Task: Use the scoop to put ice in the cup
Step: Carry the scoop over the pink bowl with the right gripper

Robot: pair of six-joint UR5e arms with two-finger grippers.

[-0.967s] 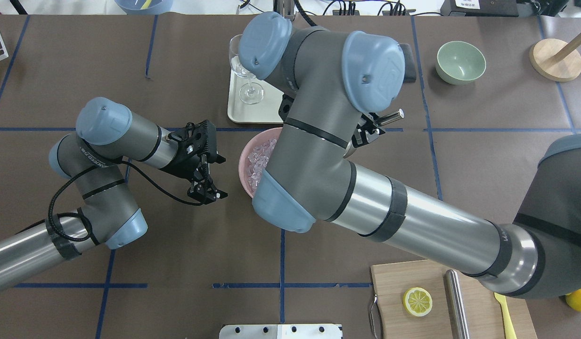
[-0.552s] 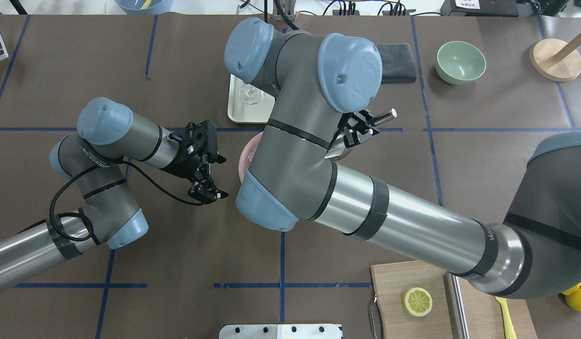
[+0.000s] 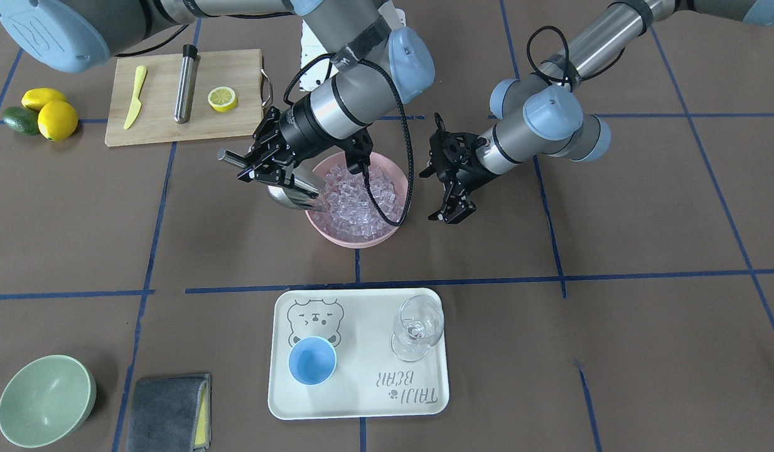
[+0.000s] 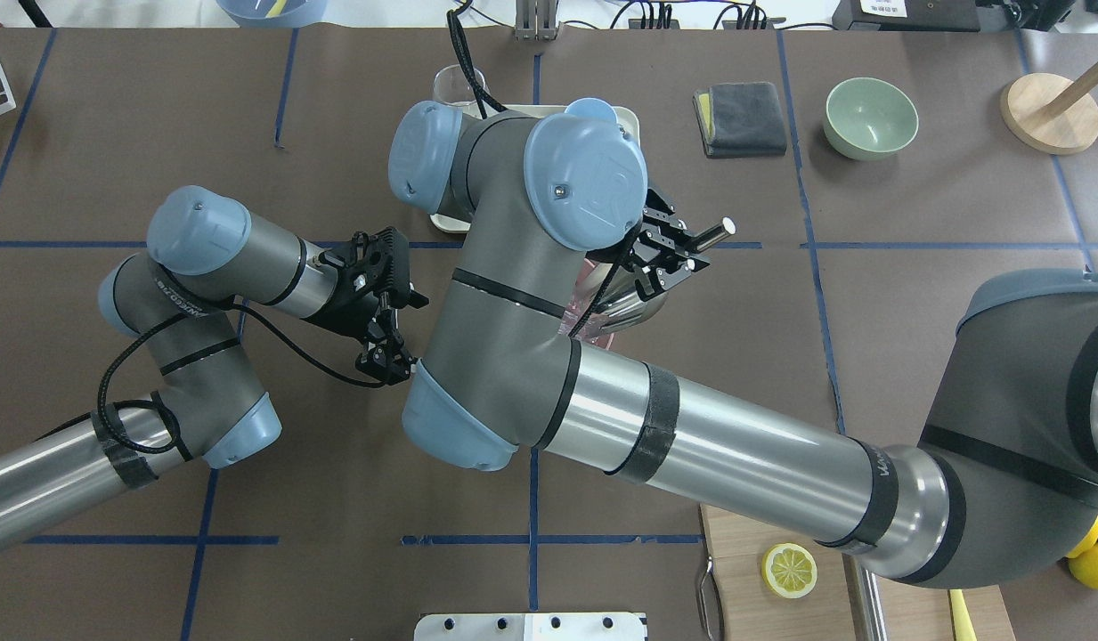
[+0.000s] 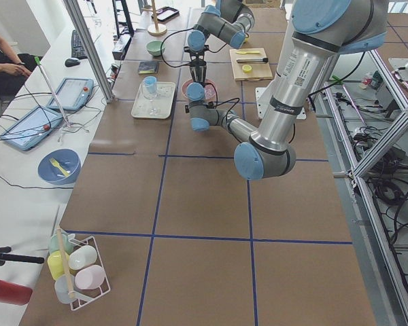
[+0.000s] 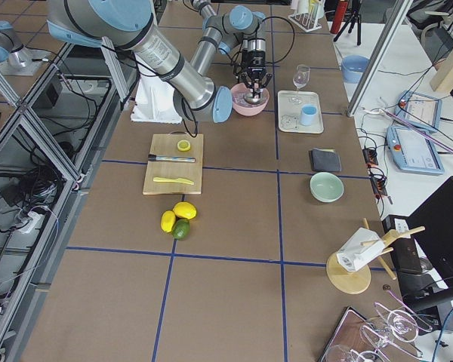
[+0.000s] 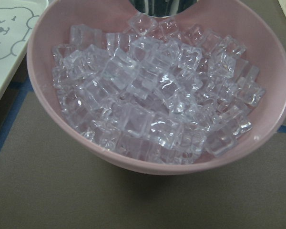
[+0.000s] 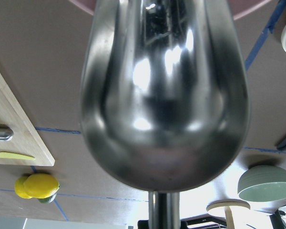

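My right gripper [image 3: 256,169] is shut on the rod handle of the steel scoop [image 3: 294,196], tilted down with its trough at the near rim of a pink bowl [image 3: 352,240] heaped with ice [image 3: 355,201]. From overhead the scoop [image 4: 635,303] shows beside my right gripper [image 4: 664,258]. The right wrist view is filled by the scoop's hollow inside. The left wrist view shows the ice [image 7: 152,100] close up. My left gripper [image 3: 429,196] is open and empty beside the bowl's other side. The light-blue cup [image 3: 312,360] stands empty on a cream tray [image 3: 361,402].
A wine glass [image 3: 418,326] stands on the tray beside the cup. A pale green bowl [image 3: 44,400] and a grey cloth [image 3: 167,411] lie off the tray. A cutting board [image 3: 173,125] holds a lemon half, a steel cylinder and a yellow knife. My right arm hides most of the bowl from overhead.
My right arm has swung left across the tray and bowl, and the scoop has shifted left and tipped down toward the bowl. My left arm has barely moved.
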